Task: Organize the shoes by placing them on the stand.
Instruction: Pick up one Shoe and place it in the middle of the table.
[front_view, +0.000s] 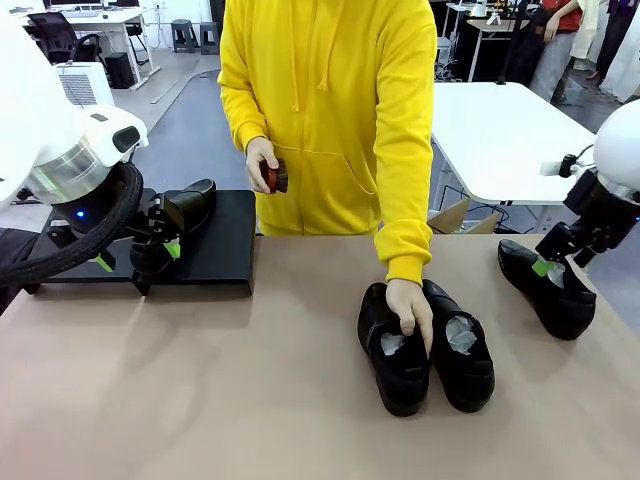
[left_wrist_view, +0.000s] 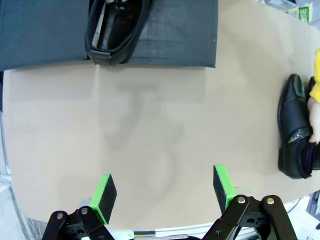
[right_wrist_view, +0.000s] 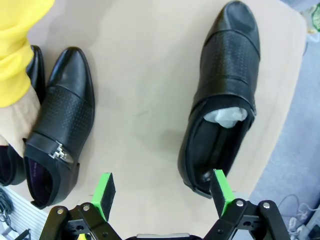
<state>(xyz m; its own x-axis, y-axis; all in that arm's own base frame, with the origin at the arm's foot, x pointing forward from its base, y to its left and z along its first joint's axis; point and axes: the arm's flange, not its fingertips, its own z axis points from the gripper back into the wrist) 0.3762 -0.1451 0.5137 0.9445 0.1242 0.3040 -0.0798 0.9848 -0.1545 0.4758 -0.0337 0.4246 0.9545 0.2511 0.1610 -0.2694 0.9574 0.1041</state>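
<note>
One black shoe (front_view: 192, 204) stands on the matte-black stand (front_view: 222, 250) at the far left, also seen as shoe (left_wrist_view: 115, 30) on stand (left_wrist_view: 175, 35). My left gripper (front_view: 140, 258) hovers open over the stand's near edge, gripper (left_wrist_view: 165, 192) with nothing between its pads. Two shoes (front_view: 395, 350) (front_view: 462, 348) lie side by side mid-table under the person's hand (front_view: 412, 310). A fourth shoe (front_view: 550, 285) with white paper inside lies at the right. My right gripper (front_view: 550, 268) is open just above its heel; in the right wrist view gripper (right_wrist_view: 162, 192) is beside shoe (right_wrist_view: 225, 90).
The person in a yellow hoodie stands at the far side, holding a small brown brush (front_view: 275, 177) in the other hand. A white table (front_view: 500, 130) stands behind. Bare tabletop (front_view: 200, 380) spreads across the front left.
</note>
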